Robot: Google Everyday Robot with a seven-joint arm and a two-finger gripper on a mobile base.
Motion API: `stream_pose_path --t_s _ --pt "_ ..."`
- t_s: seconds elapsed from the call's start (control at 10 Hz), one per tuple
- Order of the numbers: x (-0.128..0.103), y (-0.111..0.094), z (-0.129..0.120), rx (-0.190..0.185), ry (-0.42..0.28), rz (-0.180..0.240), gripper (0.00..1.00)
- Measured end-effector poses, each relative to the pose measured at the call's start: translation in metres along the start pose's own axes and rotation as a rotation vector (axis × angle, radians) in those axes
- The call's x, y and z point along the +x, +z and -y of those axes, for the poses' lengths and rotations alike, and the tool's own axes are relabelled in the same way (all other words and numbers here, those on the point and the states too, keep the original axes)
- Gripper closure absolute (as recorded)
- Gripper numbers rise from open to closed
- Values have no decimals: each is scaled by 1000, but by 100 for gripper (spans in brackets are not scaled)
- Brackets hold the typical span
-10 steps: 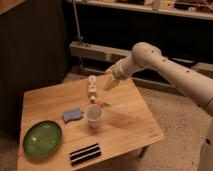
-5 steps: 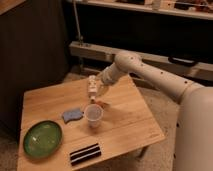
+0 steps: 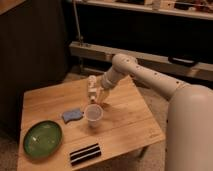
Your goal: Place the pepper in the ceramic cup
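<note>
Pepper (image 3: 103, 103) is your target: over the wooden table (image 3: 125, 122), stay clear of the white bottle (image 3: 91, 86) and the ceramic cup (image 3: 93, 114) at frame centre, and lower the gripper (image 3: 99, 97), which hangs just above the cup with jaws spread and empty, onto that orange speck by the cup's upper-right rim.

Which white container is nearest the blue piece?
The ceramic cup, short and wide-rimmed; the slim white bottle stands farther back, beside the gripper.

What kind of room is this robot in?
Probably a robot testing room, not a home kitchen. A small wooden table holds a few practice things, such as a white cup and green plate, dark shelving stands behind, and the robot's claw hovers close by the cup.
</note>
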Motion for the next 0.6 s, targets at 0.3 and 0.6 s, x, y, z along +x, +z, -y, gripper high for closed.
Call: stream_pose_path --t_s 0.3,0.6 --pt "7 15 -31 -67 -3 -12 35" --pt "10 29 -42 -67 0 -43 35"
